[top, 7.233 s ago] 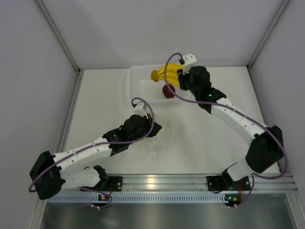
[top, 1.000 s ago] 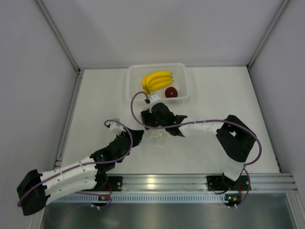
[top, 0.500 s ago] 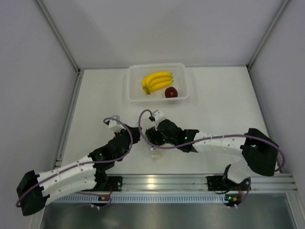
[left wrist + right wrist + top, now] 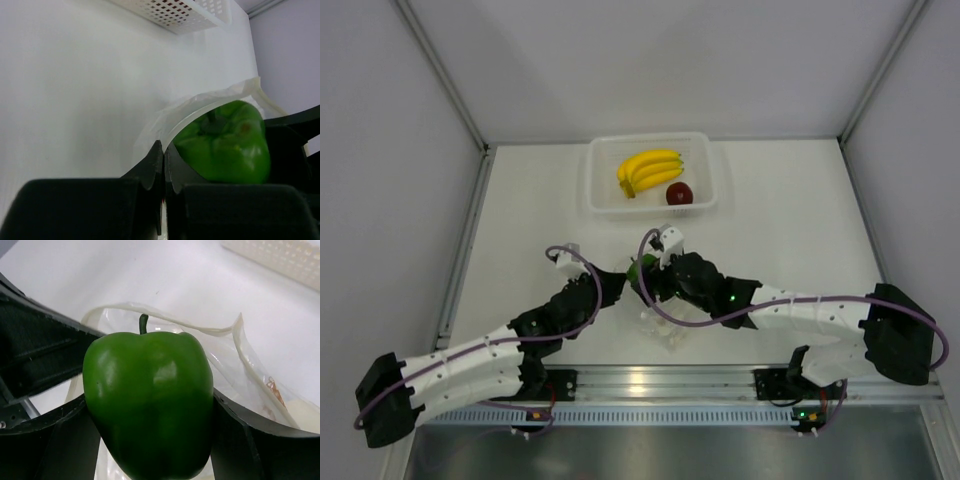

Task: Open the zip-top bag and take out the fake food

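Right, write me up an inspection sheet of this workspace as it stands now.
Surface: white table, bare apart from the items below.
Job's things: green pepper held just above the mouth of the clear bag; banana bunch and dark red fruit lie in the white basket at the far side.
Clutter: nothing seen.
Grippers: right gripper clamped on the pepper; left gripper shut, apparently pinching the bag's edge.
Cables: purple cables run along both arms, looped near the wrists, none snagged on the bag as far as can be seen.
Surroundings: pale walls on three sides; metal rail at the near edge.
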